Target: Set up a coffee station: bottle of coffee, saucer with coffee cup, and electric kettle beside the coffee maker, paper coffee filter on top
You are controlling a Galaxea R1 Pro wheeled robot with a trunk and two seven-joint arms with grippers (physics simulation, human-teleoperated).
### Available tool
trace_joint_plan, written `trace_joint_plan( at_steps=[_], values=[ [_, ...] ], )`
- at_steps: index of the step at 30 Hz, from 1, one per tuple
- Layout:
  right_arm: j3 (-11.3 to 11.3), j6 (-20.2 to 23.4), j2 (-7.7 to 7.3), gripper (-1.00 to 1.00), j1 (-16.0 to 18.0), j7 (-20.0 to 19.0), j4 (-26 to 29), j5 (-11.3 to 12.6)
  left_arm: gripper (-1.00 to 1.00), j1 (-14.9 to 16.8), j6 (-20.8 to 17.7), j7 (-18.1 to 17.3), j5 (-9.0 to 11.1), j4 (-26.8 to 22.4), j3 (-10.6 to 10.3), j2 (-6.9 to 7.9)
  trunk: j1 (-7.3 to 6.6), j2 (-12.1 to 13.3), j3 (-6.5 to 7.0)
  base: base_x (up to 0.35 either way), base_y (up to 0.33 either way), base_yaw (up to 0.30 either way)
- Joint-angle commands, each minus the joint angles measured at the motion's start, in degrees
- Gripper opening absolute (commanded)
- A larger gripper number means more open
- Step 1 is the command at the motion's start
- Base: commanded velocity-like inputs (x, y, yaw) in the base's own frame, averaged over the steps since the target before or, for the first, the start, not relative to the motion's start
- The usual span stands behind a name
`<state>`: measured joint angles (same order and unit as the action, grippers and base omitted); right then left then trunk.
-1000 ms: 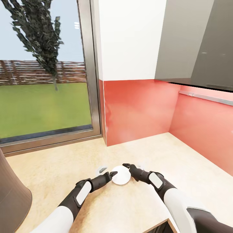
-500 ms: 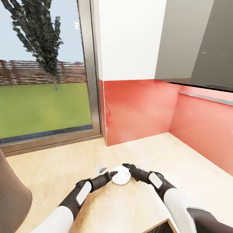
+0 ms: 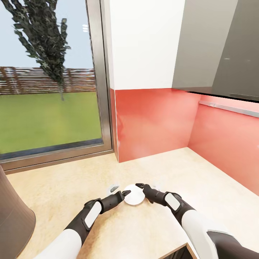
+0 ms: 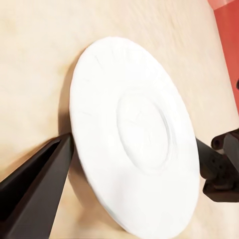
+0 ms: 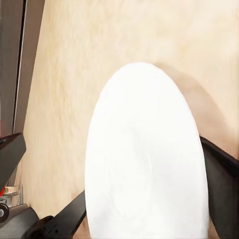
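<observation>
A white saucer [image 3: 134, 195] sits tilted just above the beige countertop [image 3: 72, 187], between my two grippers. My left gripper [image 3: 120, 191] is at its left rim with the fingers spread, and one dark finger [image 4: 35, 184] touches the rim of the saucer [image 4: 134, 134]. My right gripper [image 3: 147, 186] is at the saucer's right rim, also spread. In the right wrist view its fingers [image 5: 224, 184] flank the saucer [image 5: 144, 164]. The coffee maker, coffee bottle, filter, cup and kettle are out of view.
A brown rounded object [image 3: 14, 219] stands at the counter's near left. A window [image 3: 46, 82] and a red backsplash [image 3: 154, 122] close off the back, and a grey hood [image 3: 226, 50] hangs at the upper right. The counter's front edge [image 3: 172, 249] is near my right arm.
My right arm has edged slightly toward the saucer. The saucer and the left gripper have hardly moved.
</observation>
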<state>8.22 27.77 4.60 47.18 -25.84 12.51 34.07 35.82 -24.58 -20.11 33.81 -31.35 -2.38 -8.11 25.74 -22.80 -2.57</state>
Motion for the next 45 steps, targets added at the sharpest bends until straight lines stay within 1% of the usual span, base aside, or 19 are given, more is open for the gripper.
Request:
trace_joint_plan(
  at_steps=[1, 25, 32, 33, 45],
  values=[
    [0.2, 0.5, 0.04, 1.0, 0.0, 0.1, -0.1, -0.4, 1.0, 0.0, -0.3, 0.1, 0.2, 0.0, 0.0, 0.02, 0.04, -0.1, -0.15, 0.0, 0.0, 0.0],
    [0.2, 0.5, 0.15, 1.0, 0.0, -0.1, -0.3, -0.4, 1.0, 0.0, -0.3, 0.1, 0.2, 0.0, 0.0, 0.02, 0.04, -0.1, -0.15, 0.0, 0.0, 0.0],
    [0.2, 0.5, 0.15, 1.0, 0.0, -3.1, -0.4, -0.5, 1.0, 0.0, -0.3, 0.1, 0.2, 0.0, 0.0, 0.02, 0.04, -0.1, -0.15, 0.0, 0.0, 0.0],
    [0.2, 0.5, 0.13, -1.0, 0.0, -3.2, -0.4, -0.5, 1.0, 0.0, -0.3, 0.1, 0.2, 0.0, 0.0, 0.02, 0.04, -0.1, -0.15, 0.0, 0.0, 0.0],
    [0.2, 0.5, 0.06, -1.0, 0.0, -3.3, -0.4, -0.6, 1.0, 0.0, -0.3, 0.1, 0.3, 0.0, 0.1, 0.15, 0.04, -0.1, -0.15, 0.0, 0.0, 0.0]
  ],
)
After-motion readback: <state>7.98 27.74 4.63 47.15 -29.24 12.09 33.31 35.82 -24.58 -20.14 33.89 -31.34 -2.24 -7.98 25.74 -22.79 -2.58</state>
